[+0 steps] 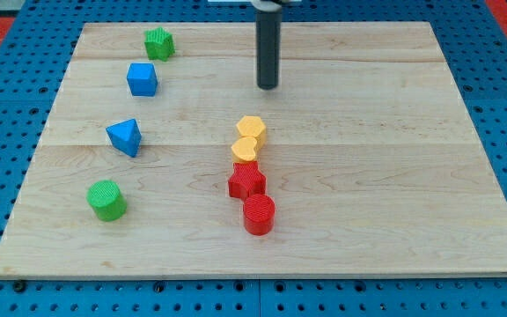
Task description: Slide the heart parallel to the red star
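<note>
A yellow heart [246,149] lies near the board's middle, touching the red star [246,181] just below it. A yellow hexagon [251,129] sits right above the heart, touching it. A red cylinder [259,214] sits below the star, touching it. These form a column. My tip [268,86] is toward the view's top, above the column, apart from the yellow hexagon and slightly to its right.
On the view's left stand a green star [158,43], a blue cube [142,79], a blue triangular block [125,136] and a green cylinder [106,200]. The wooden board [394,158] lies on a blue pegboard.
</note>
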{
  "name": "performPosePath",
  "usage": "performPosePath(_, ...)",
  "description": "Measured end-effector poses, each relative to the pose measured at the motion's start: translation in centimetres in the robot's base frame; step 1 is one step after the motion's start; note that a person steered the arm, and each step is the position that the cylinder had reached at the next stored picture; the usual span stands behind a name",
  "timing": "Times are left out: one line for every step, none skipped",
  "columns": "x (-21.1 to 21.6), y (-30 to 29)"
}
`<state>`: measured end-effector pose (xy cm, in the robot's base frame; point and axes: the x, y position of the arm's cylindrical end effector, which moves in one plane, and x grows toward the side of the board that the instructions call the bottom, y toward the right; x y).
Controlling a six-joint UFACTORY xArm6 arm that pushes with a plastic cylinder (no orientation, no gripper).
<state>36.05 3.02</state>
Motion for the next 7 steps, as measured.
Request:
performPosePath(6.9,0.2)
performPosePath(8.8,0.2)
performPosePath(8.9,-1.1)
performPosePath(10.6,-2.4)
performPosePath(9.7,-4.7)
performPosePath(9.1,-10.8)
performPosePath(9.4,-14.8)
